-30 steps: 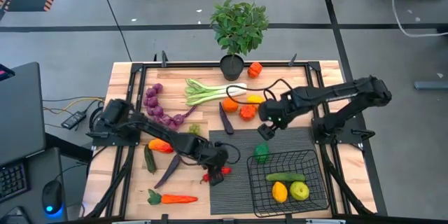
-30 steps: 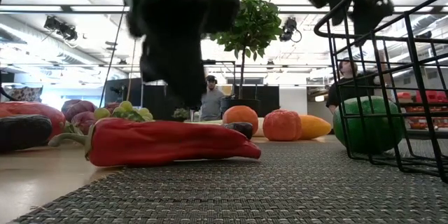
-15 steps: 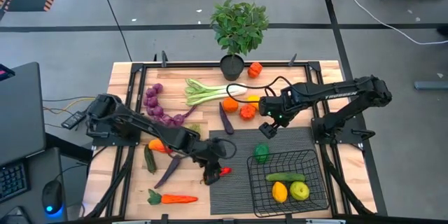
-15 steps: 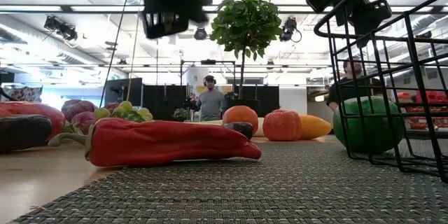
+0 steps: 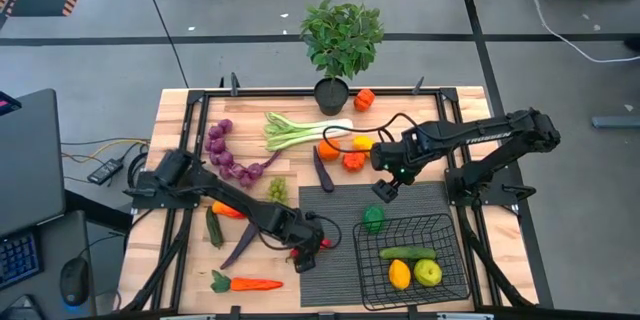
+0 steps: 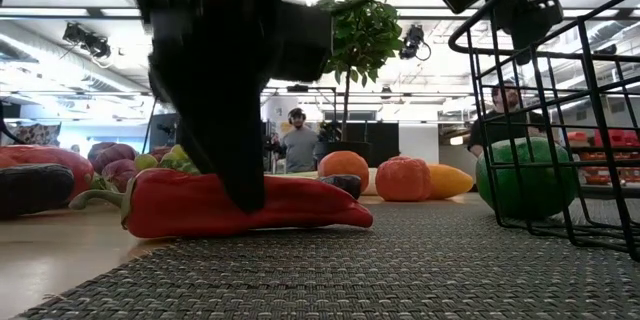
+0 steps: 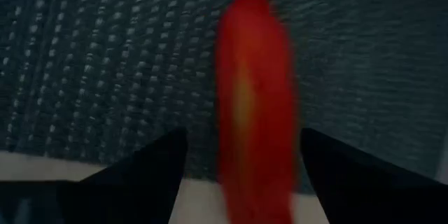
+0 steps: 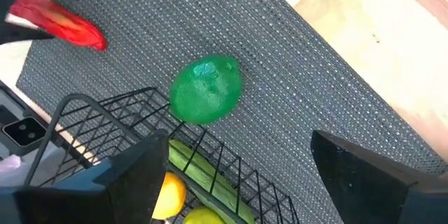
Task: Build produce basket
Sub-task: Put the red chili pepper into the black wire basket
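The basket (image 5: 413, 259), black wire mesh, sits at the tabletop's near right corner on the dark ribbed mat (image 5: 335, 210); a cucumber (image 5: 408, 253), a lemon (image 5: 399, 274) and a pale green fruit (image 5: 428, 273) already lie in it. A round green fruit (image 8: 206, 89) rests on the mat just outside the basket's far left rim.

The step in hand looks to be the pickup of the red pepper (image 6: 235, 203), which lies at the mat's near left edge. The left tool (image 5: 305, 251) is down over it, its fingers (image 7: 147, 168) spread wide with the pepper lying between them, not yet gripped as far as the wrist view shows. The next move would call for closing on the pepper's middle, lifting clear of the mat, then carrying it right, over the basket's flaring rim, before release.

The right tool (image 5: 384, 188) hovers above the mat's far right part, its fingers (image 8: 364, 168) wide and empty, looking down on the green fruit.

More produce lies across the tabletop's left and far parts: a carrot (image 5: 246, 283), grapes (image 5: 225, 152), a leek (image 5: 300, 128). A potted plant (image 5: 340, 45) stands at the far edge.
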`<control>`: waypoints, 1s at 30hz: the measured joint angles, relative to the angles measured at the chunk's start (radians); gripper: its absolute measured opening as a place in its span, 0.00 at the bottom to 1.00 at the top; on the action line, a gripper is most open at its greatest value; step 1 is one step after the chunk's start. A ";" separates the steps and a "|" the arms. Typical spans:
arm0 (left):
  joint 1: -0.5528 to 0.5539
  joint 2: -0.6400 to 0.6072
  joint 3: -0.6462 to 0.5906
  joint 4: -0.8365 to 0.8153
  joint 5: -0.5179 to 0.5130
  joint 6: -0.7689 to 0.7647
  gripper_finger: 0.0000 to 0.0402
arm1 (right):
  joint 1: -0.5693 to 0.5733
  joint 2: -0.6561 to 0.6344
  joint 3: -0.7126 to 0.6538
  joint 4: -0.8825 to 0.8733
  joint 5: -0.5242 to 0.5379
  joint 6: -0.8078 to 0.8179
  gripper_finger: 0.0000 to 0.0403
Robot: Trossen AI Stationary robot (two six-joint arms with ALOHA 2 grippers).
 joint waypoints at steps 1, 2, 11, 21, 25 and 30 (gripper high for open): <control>-0.002 0.006 0.003 0.000 -0.013 0.001 0.71 | 0.003 0.000 0.000 0.000 0.005 -0.001 0.87; -0.006 0.014 0.004 -0.002 -0.022 0.003 0.69 | 0.003 0.000 0.000 0.000 0.010 -0.002 0.87; -0.015 -0.002 0.045 -0.108 -0.011 -0.006 0.33 | 0.010 0.000 0.000 -0.002 -0.014 -0.001 0.87; -0.004 -0.007 0.280 -0.145 0.044 0.008 0.20 | -0.017 -0.010 0.000 -0.063 -0.008 -0.108 0.86; 0.016 -0.008 0.440 -0.193 0.039 0.043 0.22 | -0.040 -0.066 0.000 -0.098 -0.032 -0.102 0.86; 0.046 -0.009 0.627 -0.327 -0.030 0.132 0.26 | -0.058 -0.179 0.000 -0.117 -0.003 -0.046 0.86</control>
